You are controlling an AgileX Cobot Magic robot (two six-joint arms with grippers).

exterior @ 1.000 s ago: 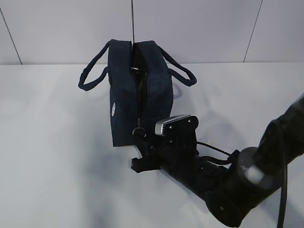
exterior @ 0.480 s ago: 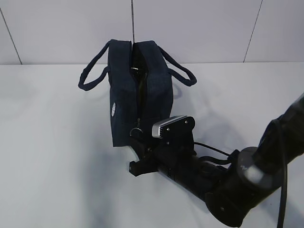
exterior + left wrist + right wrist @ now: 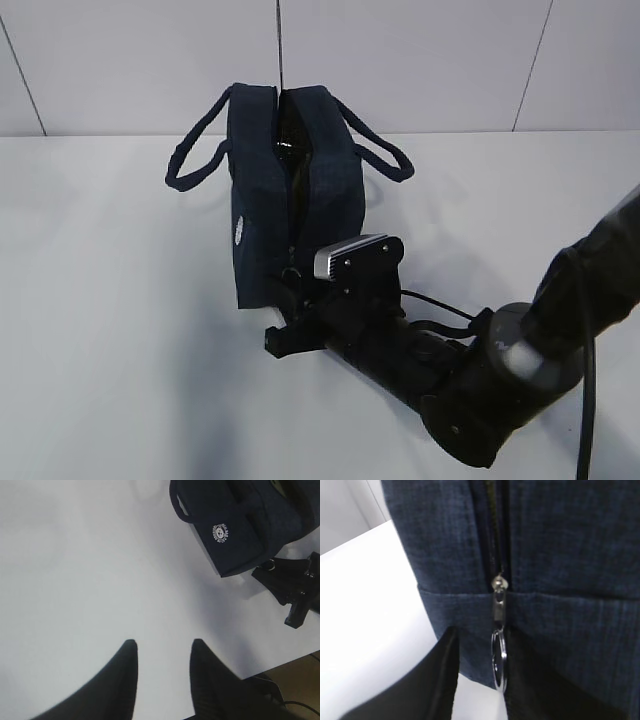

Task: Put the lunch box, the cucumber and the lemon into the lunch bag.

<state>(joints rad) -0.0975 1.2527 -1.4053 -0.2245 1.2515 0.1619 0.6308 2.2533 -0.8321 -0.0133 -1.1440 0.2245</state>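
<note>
Lunch bag (image 3: 290,190): one dark navy fabric bag stands upright on the white table (image 3: 100,330), near the back wall, its narrow end facing the exterior camera. Its top is parted along the zipper, and a dark, shiny gap shows between the two sides; what lies inside cannot be made out. Two loop handles (image 3: 195,150) hang out, one to each side. A small round white logo (image 3: 220,533) sits low on one side panel.

Down the near end runs the zipper, closed at its lower stretch. Its slider (image 3: 498,600) sits at the seam near the bottom of the bag, with one silver ring pull (image 3: 499,657) hanging below it.

The right gripper (image 3: 477,680) is at this end of the bag, low by the table. Its two dark fingers stand partly apart, one on either side of the ring; the ring lies against the right-hand finger (image 3: 530,680), but whether the fingers are pinching it cannot be told. In the exterior view the arm reaches in from the lower right, with its wrist camera (image 3: 350,255) just in front of the bag.

The left gripper (image 3: 162,652) hangs over bare table, well apart from the bag, its two fingers partly spread with nothing between them.
</note>
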